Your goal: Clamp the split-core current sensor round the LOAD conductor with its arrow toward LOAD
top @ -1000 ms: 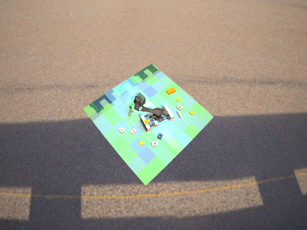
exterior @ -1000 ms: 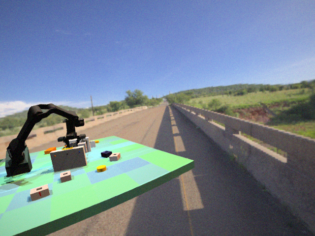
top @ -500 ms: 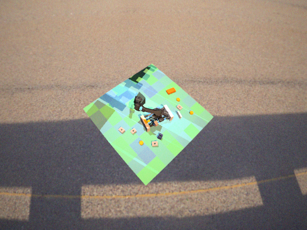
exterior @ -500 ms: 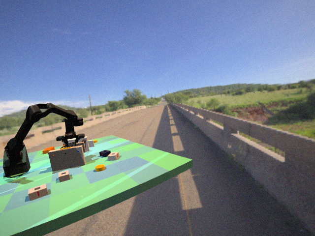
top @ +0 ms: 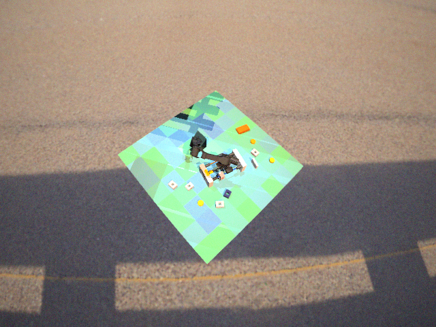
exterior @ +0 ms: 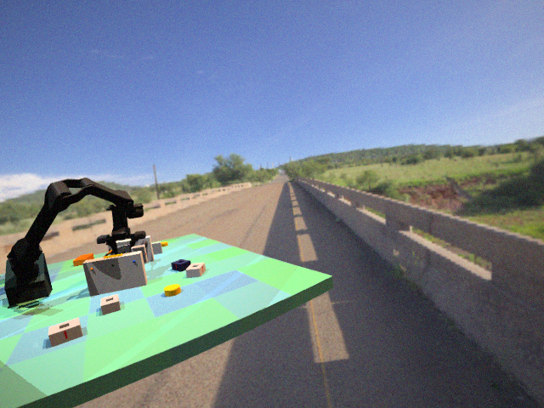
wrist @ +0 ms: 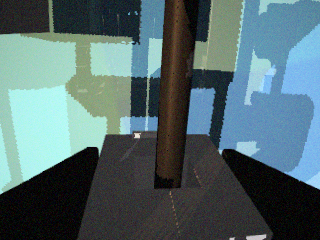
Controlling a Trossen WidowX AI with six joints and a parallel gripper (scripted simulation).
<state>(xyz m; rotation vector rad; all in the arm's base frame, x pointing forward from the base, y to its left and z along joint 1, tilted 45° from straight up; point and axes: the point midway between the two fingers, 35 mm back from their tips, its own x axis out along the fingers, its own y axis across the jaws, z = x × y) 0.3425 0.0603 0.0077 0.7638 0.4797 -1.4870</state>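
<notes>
In the wrist view the dark grey split-core sensor [wrist: 167,227] sits closed round a brown conductor [wrist: 175,60], which runs up through its notch. My gripper [wrist: 160,158] [top: 221,169] [exterior: 121,243] straddles the sensor with a black finger close along each side. The fingers are open and only just clear of it. The conductor fixture has a white end plate at each end [top: 206,176] [top: 240,159], and its near plate [exterior: 115,272] hides the sensor in the exterior view. I cannot read the LOAD marker or the sensor's arrow.
On the green-and-blue table [exterior: 219,333] lie small white blocks [top: 172,184] [top: 219,204] [exterior: 64,331], yellow discs [top: 200,202] [exterior: 172,289], a dark blue block [top: 227,193] [exterior: 179,264] and an orange block [top: 242,129] [exterior: 82,258]. The arm's base [top: 198,142] [exterior: 27,276] stands to the left of the fixture in the exterior view.
</notes>
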